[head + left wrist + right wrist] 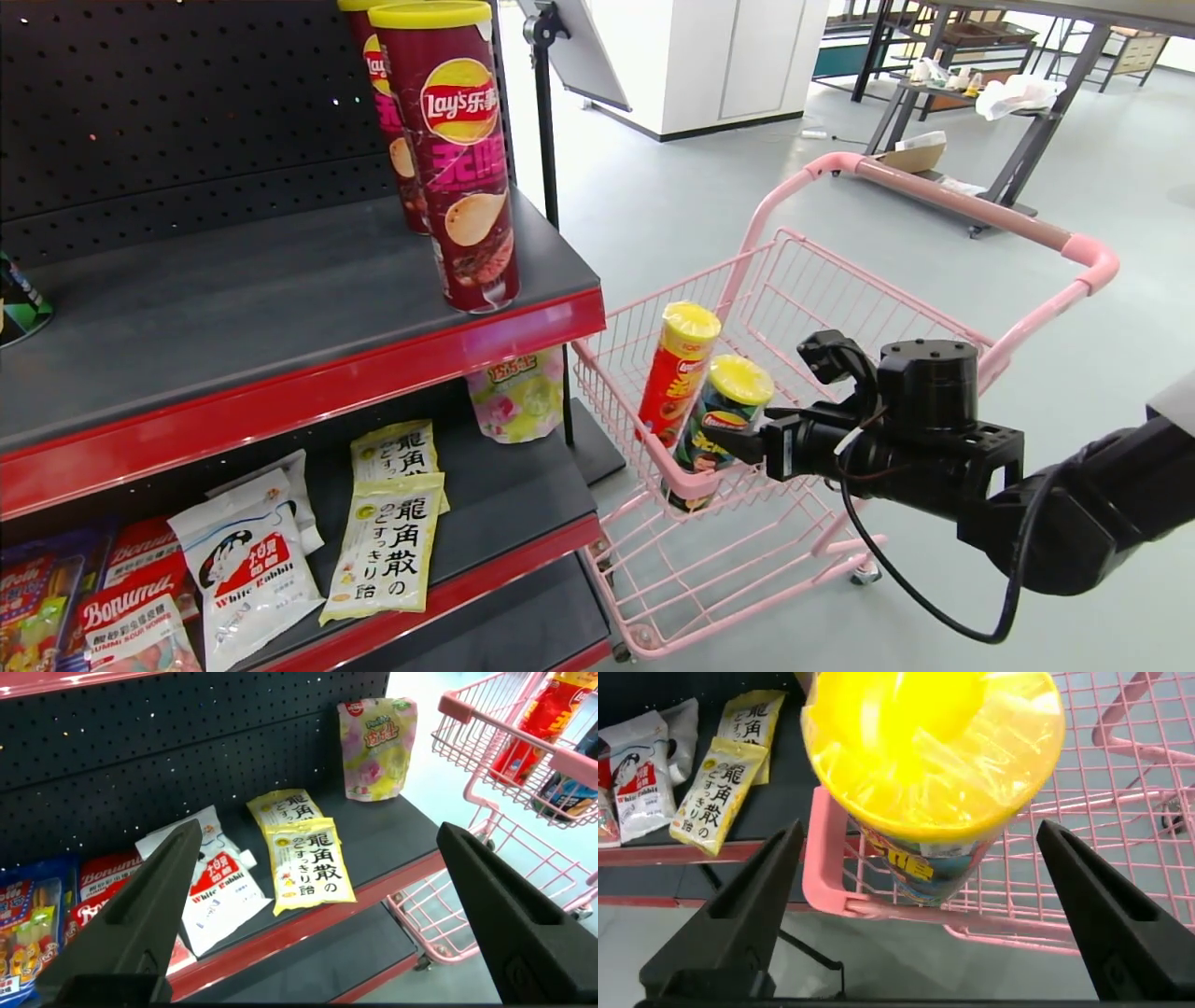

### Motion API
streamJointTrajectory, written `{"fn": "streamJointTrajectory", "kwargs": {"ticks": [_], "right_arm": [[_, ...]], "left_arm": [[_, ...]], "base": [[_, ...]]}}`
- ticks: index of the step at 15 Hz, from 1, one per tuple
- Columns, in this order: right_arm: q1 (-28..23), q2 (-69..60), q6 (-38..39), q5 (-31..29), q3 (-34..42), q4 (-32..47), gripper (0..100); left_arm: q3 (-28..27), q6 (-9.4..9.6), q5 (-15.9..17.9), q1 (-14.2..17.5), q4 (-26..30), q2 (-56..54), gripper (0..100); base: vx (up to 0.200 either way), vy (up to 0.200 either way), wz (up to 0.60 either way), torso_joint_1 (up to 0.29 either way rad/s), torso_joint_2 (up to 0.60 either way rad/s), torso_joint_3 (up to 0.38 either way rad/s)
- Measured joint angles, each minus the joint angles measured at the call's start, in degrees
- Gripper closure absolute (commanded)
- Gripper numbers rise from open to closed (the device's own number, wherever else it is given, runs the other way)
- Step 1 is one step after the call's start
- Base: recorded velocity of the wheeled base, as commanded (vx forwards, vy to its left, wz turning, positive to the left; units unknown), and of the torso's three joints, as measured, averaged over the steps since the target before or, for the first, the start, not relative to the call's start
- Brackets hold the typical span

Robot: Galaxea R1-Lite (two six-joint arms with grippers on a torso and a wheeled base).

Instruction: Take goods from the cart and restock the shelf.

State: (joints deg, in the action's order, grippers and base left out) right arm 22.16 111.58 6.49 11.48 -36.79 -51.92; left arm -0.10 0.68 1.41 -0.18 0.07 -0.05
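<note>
Right gripper (915, 831), jaws spread wide, flanks the yellow-lidded green can (934, 765), one finger on each side, neither touching it. That can stands in the corner of the pink cart (934, 201) nearest the shelves, just beside a taller red can (674, 373). Left gripper (318, 833), jaws also apart, faces the lower shelf (402, 831) and its candy bags (308, 863). Two maroon cans (467, 159) stand at the right edge of the upper shelf (233, 308).

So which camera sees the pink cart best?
The head view: the pink cart shows nearly whole, handle to wheels. The left wrist view catches one corner; the right wrist view has its rim and wire mesh around a yellow-lidded can.
</note>
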Motion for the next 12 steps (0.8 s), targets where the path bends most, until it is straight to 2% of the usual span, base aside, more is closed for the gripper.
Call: {"fn": "streamJointTrajectory", "kwargs": {"ticks": [2, 6, 12], "right_arm": [[0.3, 1.6, 0.0, 0.0, -1.2, -0.2, 0], [0.3, 5.4, 0.0, -0.2, -3.1, -5.8, 0], [0.4, 9.9, 0.9, -0.2, -7.2, -6.1, 0]], "left_arm": [[0.0, 0.02, 0.0, 0.0, 0.0, 0.0, 0], [0.0, 0.00, 0.0, 0.0, 0.0, 0.0, 0], [0.0, 0.05, 0.0, 0.0, 0.0, 0.0, 0]], "base": [[0.000, 0.000, 0.00, 0.000, 0.00, 0.000], [0.000, 0.000, 0.00, 0.000, 0.00, 0.000], [0.000, 0.000, 0.00, 0.000, 0.00, 0.000]]}}
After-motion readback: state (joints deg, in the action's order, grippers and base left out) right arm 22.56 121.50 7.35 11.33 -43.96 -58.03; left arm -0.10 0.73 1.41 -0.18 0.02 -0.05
